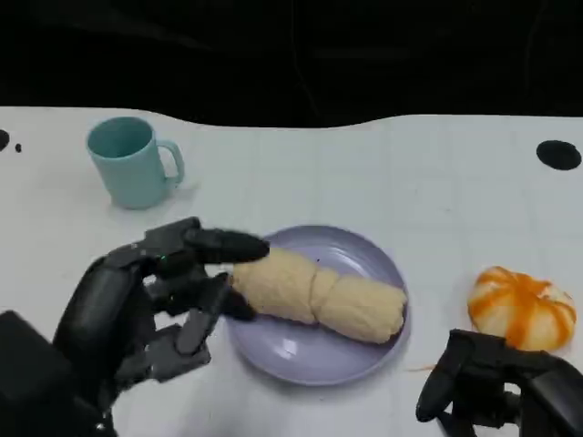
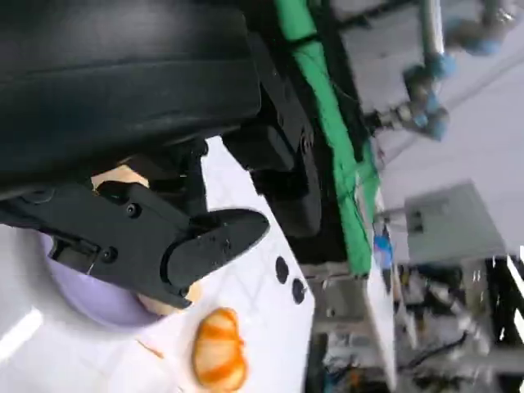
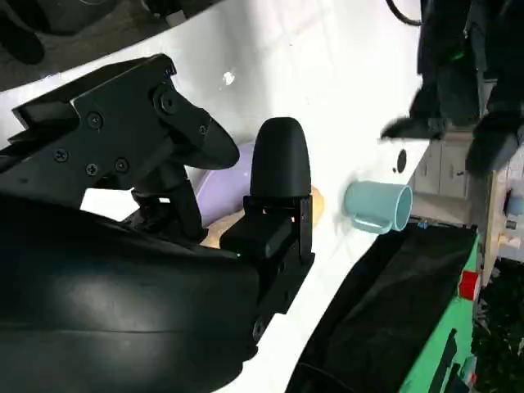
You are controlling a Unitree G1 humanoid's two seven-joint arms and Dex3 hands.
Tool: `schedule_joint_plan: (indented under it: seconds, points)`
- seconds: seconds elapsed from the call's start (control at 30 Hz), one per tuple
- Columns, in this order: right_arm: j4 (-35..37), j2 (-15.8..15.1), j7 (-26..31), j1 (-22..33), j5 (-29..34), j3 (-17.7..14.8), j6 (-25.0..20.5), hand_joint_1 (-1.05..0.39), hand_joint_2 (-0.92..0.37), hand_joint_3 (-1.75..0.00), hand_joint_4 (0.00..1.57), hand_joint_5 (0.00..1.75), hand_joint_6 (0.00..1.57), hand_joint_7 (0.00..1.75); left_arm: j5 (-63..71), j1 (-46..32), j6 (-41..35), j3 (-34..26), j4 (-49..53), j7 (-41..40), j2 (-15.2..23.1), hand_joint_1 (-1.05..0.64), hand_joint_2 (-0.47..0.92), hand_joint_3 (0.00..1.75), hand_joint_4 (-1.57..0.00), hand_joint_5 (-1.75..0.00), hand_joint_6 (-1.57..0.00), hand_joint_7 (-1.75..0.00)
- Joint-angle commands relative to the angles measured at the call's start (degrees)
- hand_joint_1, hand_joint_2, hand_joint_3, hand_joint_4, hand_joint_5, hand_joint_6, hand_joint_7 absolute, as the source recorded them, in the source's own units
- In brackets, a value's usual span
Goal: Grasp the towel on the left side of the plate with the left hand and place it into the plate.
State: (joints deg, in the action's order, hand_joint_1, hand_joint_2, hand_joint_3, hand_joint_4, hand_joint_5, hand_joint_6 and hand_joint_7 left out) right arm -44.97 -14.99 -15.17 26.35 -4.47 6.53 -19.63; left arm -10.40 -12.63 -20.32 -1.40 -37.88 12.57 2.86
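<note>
Two robot hands show at the near edge of the counter [image 1: 383,173]. The left robot hand [image 1: 168,291] hovers just left of the purple plate [image 1: 310,350], fingers part-open at the near-left end of the rolled towel [image 1: 319,293], not gripping it, though whether they touch it I cannot tell. The right robot hand [image 1: 496,382] hovers beyond the plate's right side, fingers curled in and holding nothing.

The towel already lies inside the plate, its long axis running from upper left to lower right, its left end at the rim next to the left robot hand. The task looks close to done, so the coming move is likely a withdrawal leftward, away from the roll.

Farther right, an orange-and-white pumpkin-shaped object [image 1: 522,305] sits apart from the plate. Farther back, a teal mug [image 1: 132,162] stands upright. The counter is white and smooth; beyond its far edge is darkness.
</note>
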Motion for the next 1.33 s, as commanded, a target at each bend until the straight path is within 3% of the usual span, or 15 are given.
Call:
schedule_joint_plan:
  seconds: [0.03, 0.17, 0.33, 1.33]
  points:
    - [0.16, -0.1, 0.17, -0.25, -0.02, 0.09, 0.29, -0.05, -0.59, -1.09, 0.71, 1.74, 0.65, 1.41, -5.98, -5.14, -9.05, -1.62, -6.41, -4.2, -2.16, -0.11, 0.57, 1.28, -0.77, -1.72, -0.69, -1.46]
    - [0.25, -0.36, 0.08, -0.69, 0.06, -0.2, 0.26, -0.08, -0.57, -1.08, 0.73, 1.74, 0.66, 1.4, -12.6, -9.75, -15.38, -3.7, -9.54, -5.76, -3.0, -0.1, 0.61, 1.26, -0.81, -1.74, -0.64, -1.64]
    - [0.4, -0.52, -0.22, -0.83, -0.39, -0.79, 0.35, -0.08, -0.58, -1.08, 0.73, 1.74, 0.66, 1.39, -15.33, -12.17, -18.08, -3.54, -10.84, -7.71, -3.04, -0.06, 0.57, 1.28, -0.84, -1.75, -0.67, -1.69]
    - [2.64, -1.02, -1.5, -0.52, -0.61, -2.44, 3.89, -0.06, -0.58, -1.08, 0.72, 1.75, 0.65, 1.4, -18.18, -7.91, -19.34, -4.0, -4.74, -9.65, -2.09, -0.08, 0.53, 1.34, -0.83, -1.75, -0.69, -1.69]
